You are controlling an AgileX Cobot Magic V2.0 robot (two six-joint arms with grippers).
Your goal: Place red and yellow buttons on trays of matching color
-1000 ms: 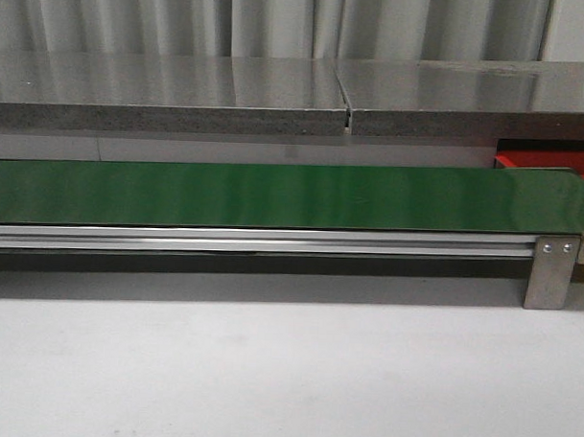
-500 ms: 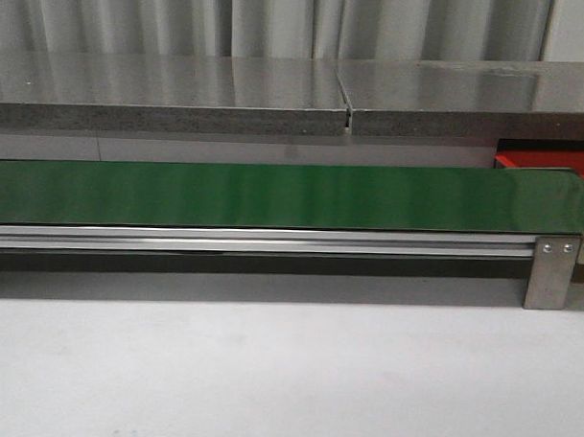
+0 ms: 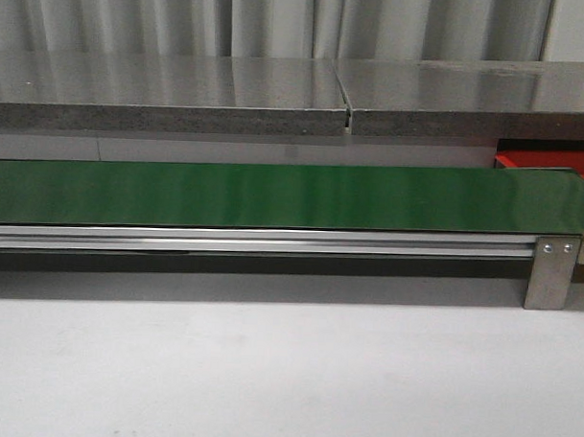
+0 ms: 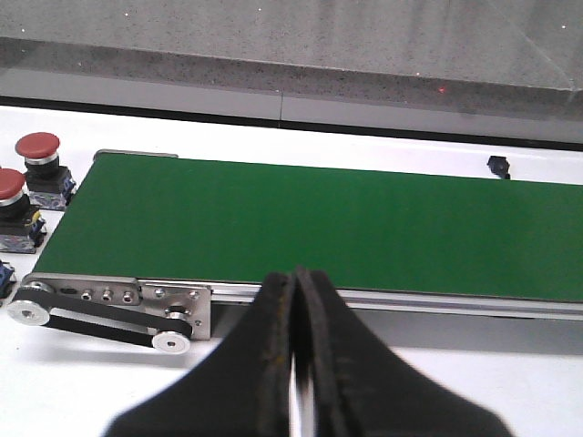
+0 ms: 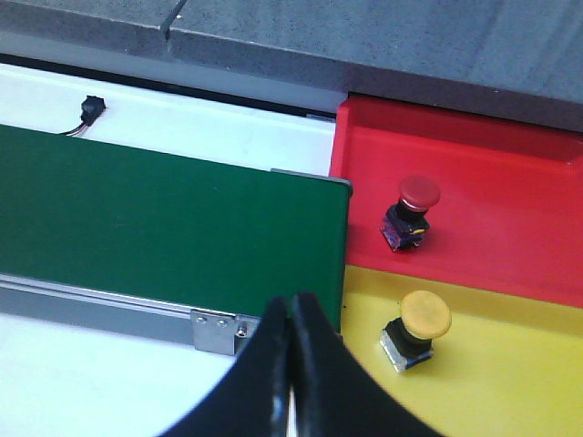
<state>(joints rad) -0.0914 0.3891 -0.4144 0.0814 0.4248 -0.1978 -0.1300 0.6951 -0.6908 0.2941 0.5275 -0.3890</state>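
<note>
**Q:** Where did the buttons and your grippers stand?

**A:** My left gripper (image 4: 293,364) had its black fingers pressed together on nothing, above the near edge of the long matte green belt (image 4: 319,228). My right gripper (image 5: 291,364) was likewise closed and empty, near the belt's far end. Two glossy red dome-capped push buttons on dark bases (image 4: 41,157) stood upright on the white table just off the belt's roller end. In the right wrist view, one red-capped button (image 5: 412,211) sat on the bright red flat plastic tray (image 5: 510,200) and a yellow-capped button (image 5: 419,330) on the yellow plastic tray (image 5: 510,382) beside it, both standing upright.

**Q:** How did you judge they would handle?

**A:** Light, hard and rigid, I thought. The domed caps looked slick and rounded, so fingers might slide off them. I reckoned the blocky dark base under the cap gave flatter, surer faces to pinch. The trays looked smooth, with low rims.
</note>
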